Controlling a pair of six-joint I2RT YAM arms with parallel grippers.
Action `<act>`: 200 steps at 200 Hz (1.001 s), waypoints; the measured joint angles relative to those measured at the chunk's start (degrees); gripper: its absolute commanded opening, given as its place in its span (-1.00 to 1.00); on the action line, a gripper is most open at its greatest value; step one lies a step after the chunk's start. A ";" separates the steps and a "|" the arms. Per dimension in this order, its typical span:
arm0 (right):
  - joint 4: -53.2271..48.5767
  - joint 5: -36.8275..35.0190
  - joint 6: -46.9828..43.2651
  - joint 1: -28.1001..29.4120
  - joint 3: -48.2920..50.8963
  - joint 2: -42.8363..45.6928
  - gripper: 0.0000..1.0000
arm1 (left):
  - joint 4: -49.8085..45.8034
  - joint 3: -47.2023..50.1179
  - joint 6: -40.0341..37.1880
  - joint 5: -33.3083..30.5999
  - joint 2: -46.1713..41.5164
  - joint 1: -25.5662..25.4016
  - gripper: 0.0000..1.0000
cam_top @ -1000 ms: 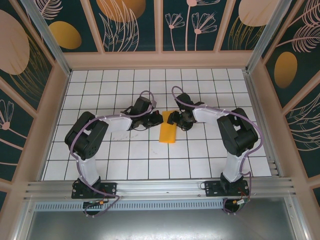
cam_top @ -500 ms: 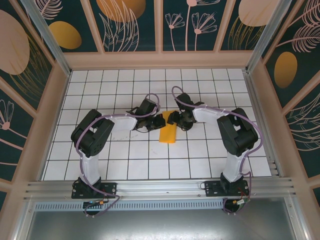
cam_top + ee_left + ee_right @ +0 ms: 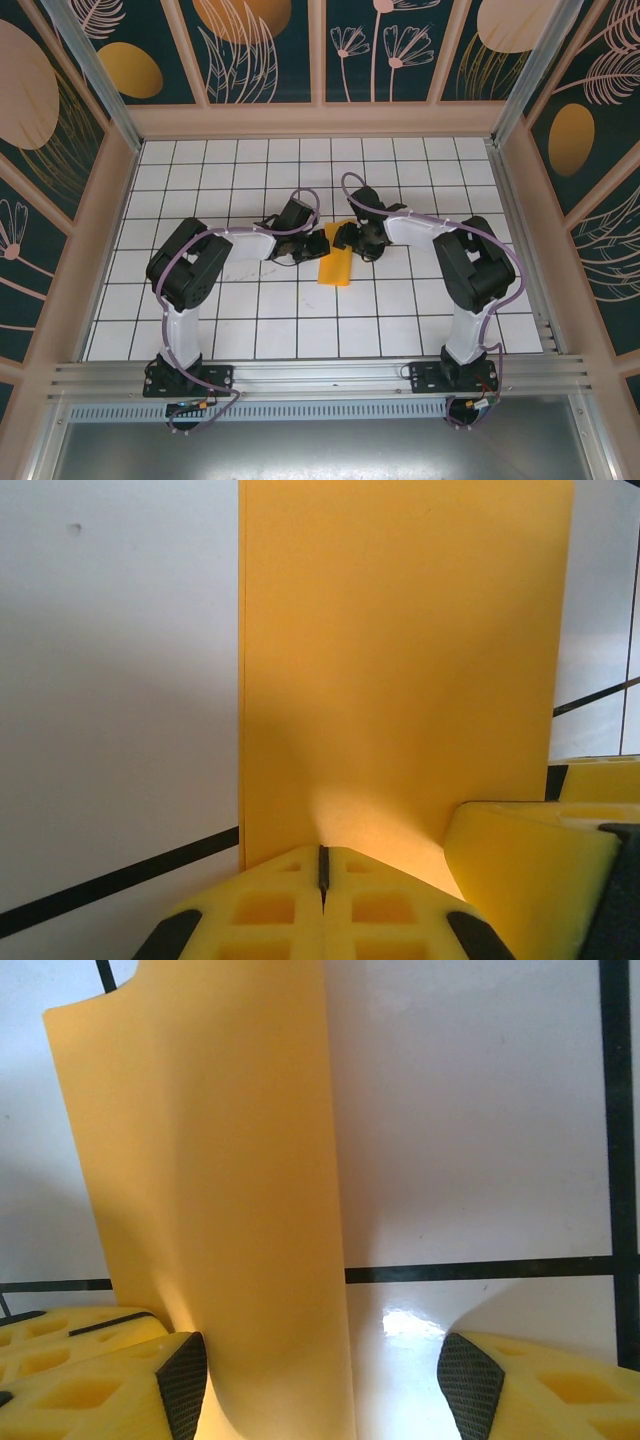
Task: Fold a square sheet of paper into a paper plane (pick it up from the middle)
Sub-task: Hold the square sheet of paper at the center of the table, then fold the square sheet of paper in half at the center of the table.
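Paper: the paper (image 3: 335,270) is a narrow folded strip, well short of a plane, lying near the middle of the surface (image 3: 260,320). Its far end sits between the two hands and its near end points back toward the arm bases.

Left hand: the left hand (image 3: 322,852) has its fingers pressed together with only a thin seam between them, right at the end of the strip. The paper seems to lift into that seam, so I judge it is pinching the end.

Right hand: the right hand (image 3: 325,1370) is spread. The strip runs up between its fingers, curling against one pad (image 3: 183,1380) and well apart from the other.

Why held so: one hand apparently anchors the end. That lets the other close on the raised flap, or press it, without the thin sheet sliding on the smooth tiles.

Closeness: the two hands meet almost tip to tip over the strip's far end, and a finger of the right hand shows just beside the left fingertips in the left wrist view.

Risk: the paper is thin and bows easily, so a crooked pull would probably skew the crease.

Surface: white, glossy, ruled with dark grid lines, with nothing lying on it but the paper.

Room: a frame of pale posts surrounds it, with dark green wall panels (image 3: 260,50) printed with leaves and orange ovals. A metal rail (image 3: 320,378) runs along the near edge, where the arms are bolted.
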State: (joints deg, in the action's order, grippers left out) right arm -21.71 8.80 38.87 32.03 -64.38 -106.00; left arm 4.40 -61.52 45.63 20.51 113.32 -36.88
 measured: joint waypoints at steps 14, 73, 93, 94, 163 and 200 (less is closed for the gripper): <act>0.09 0.02 0.00 0.02 0.00 0.57 0.43 | 0.00 0.00 -0.22 -0.02 0.00 0.00 -1.00; 11.08 6.23 0.83 -5.25 8.04 15.10 -0.74 | 0.04 0.02 -0.42 -0.02 -0.02 0.00 -1.00; 17.90 12.31 2.27 -5.62 11.65 17.03 -1.00 | 0.07 0.07 -0.42 -0.02 -0.02 0.00 -1.00; 18.10 12.50 2.38 -5.60 11.78 17.03 -1.00 | 0.07 0.07 -0.42 0.00 -0.02 0.00 -1.00; 29.77 24.24 6.51 -5.31 21.33 13.77 -1.00 | 0.07 0.07 -0.42 -0.02 -0.02 0.00 -1.00; 32.37 26.03 6.43 -5.31 21.31 12.00 -1.00 | 0.09 0.07 -0.42 0.00 -0.02 0.00 -1.00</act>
State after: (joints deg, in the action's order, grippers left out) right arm 10.66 34.83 45.30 26.72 -43.07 -94.00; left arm 4.49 -61.45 45.21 20.51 113.30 -36.88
